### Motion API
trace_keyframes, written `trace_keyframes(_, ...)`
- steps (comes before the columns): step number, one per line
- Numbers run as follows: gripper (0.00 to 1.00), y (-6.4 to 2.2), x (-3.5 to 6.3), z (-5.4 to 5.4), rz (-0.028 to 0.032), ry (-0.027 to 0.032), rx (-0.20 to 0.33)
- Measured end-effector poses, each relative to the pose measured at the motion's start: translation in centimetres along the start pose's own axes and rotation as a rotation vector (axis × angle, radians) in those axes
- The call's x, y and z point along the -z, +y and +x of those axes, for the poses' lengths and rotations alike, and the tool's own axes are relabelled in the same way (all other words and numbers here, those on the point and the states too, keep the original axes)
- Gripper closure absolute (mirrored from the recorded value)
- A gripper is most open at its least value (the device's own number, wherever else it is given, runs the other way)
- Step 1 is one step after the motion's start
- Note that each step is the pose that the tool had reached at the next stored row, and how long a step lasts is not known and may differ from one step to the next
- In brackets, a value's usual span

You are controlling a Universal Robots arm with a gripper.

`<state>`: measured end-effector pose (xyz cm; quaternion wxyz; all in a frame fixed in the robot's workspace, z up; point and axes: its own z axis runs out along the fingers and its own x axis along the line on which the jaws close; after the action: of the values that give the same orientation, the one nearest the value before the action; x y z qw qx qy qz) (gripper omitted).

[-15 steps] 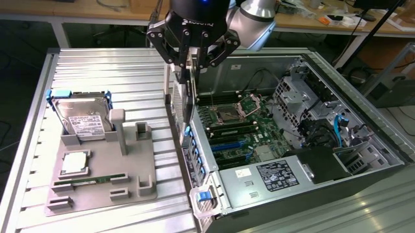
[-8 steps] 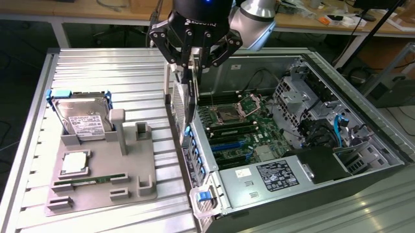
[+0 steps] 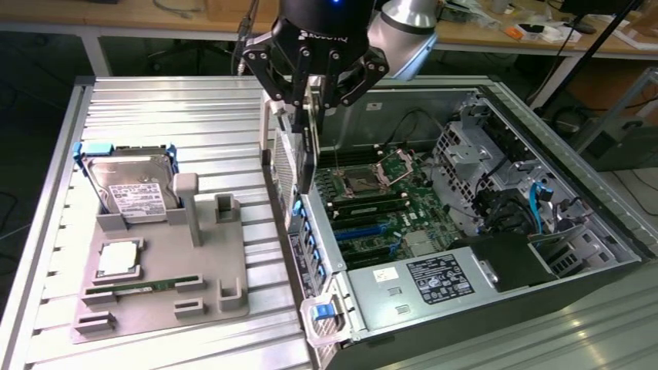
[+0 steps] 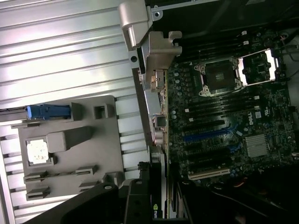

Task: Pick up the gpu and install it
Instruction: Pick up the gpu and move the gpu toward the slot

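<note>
My gripper [image 3: 308,99] hangs over the left wall of the open computer case [image 3: 575,262], shut on the gpu [image 3: 301,154]. The card is thin and dark, seen edge-on, and hangs straight down from the fingers above the case's rear edge. In the wrist view the gpu [image 4: 150,200] shows as a dark edge with a small green logo, between the dark finger bodies. The motherboard [image 3: 386,208] lies inside the case, its blue expansion slots [image 4: 205,136] bare, apart from the card.
A grey fixture plate [image 3: 175,270] at the exterior view's left carries a hard drive [image 3: 129,189] in a blue bracket, a processor chip [image 3: 116,258] and a green memory stick [image 3: 139,287]. A power supply [image 3: 437,277] and drive cages [image 3: 483,154] crowd the case.
</note>
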<state>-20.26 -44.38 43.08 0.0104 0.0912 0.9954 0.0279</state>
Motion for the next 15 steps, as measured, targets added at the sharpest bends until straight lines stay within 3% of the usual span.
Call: trace_keyframes(15,0.73,0.19,-0.03,-1.00,0.0000,0.0000,0.000)
